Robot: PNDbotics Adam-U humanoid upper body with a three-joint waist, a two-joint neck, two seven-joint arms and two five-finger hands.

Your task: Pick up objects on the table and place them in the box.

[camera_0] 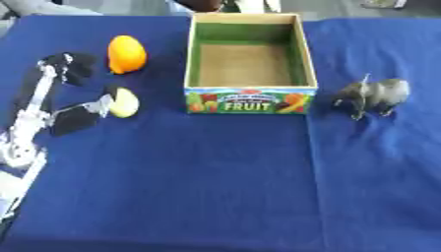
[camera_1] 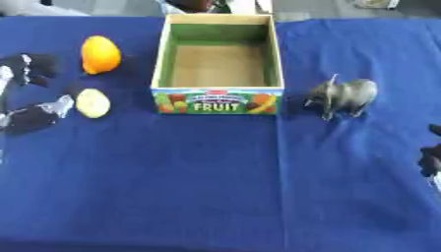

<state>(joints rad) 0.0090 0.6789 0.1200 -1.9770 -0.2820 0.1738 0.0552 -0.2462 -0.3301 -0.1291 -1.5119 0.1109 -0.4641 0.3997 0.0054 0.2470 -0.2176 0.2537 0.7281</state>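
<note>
Blue cloth table [camera_0: 215,187]; left hand [camera_0: 73,115] fingers spread beside yellow fruit [camera_0: 124,102]; right hand [camera_1: 430,157] unclear.

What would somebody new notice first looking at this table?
Probably the open FRUIT box at the far middle of the blue table, nothing in it. Then the orange fruit and pale yellow fruit to its left by the robot's left hand, and the grey toy animal standing to its right.
</note>
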